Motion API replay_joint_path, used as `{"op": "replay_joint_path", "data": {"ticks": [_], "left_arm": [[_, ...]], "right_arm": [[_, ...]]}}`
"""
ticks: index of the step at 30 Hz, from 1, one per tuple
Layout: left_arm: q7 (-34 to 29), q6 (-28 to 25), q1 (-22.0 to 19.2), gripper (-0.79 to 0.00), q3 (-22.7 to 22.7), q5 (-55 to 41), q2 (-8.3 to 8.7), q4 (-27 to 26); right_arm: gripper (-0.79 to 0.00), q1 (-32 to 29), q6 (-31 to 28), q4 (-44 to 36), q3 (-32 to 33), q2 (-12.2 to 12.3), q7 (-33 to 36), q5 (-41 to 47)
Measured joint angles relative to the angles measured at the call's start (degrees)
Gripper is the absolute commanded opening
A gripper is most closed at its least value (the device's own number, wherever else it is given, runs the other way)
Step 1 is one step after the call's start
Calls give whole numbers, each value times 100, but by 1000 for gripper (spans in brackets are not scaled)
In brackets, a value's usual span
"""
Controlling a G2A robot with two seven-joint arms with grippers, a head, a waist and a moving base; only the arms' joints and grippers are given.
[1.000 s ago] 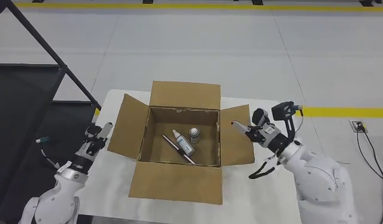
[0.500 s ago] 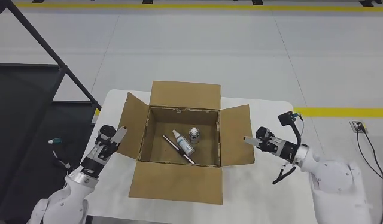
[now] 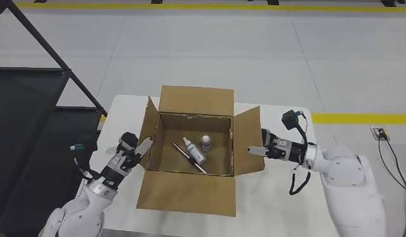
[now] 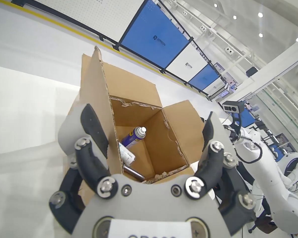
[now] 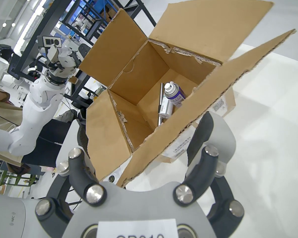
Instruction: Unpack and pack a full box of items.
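At table (image 3: 254, 202) centre: cardboard box (image 3: 187, 199), open, holding spray can (image 3: 206, 141), white bottle (image 3: 194, 149) and metal rod (image 3: 189, 158), the last two lying diagonally. Left gripper (image 3: 136, 146), fingers spread, straddles raised left flap (image 3: 148, 128). Right gripper (image 3: 255, 150), likewise spread, straddles right flap (image 3: 248, 142). Both flaps stand between grippers and contents. The can is nearer the right gripper.

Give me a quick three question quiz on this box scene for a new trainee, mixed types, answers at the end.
1. True or false: the box is folded shut.
2. Besides the spray can and bottle, what lies inside? A metal rod, B cup, C sponge.
3. Fill in: the left end effector and right end effector, both open, each straddle a side ____.
Key: 1 false; 2 A; 3 flap.
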Motion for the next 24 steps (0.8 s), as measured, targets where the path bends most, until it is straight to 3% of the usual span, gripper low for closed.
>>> {"op": "replay_joint_path", "data": {"ticks": [9,24], "left_arm": [[-168,132,-308,0,437,-90,-22,202],[-164,103,-326,0,485,-81,-23,176]], "right_arm": [[0,517,-236,394,-977,225,-236,711],[0,514,-93,438,-1124,213,-308,852]]}}
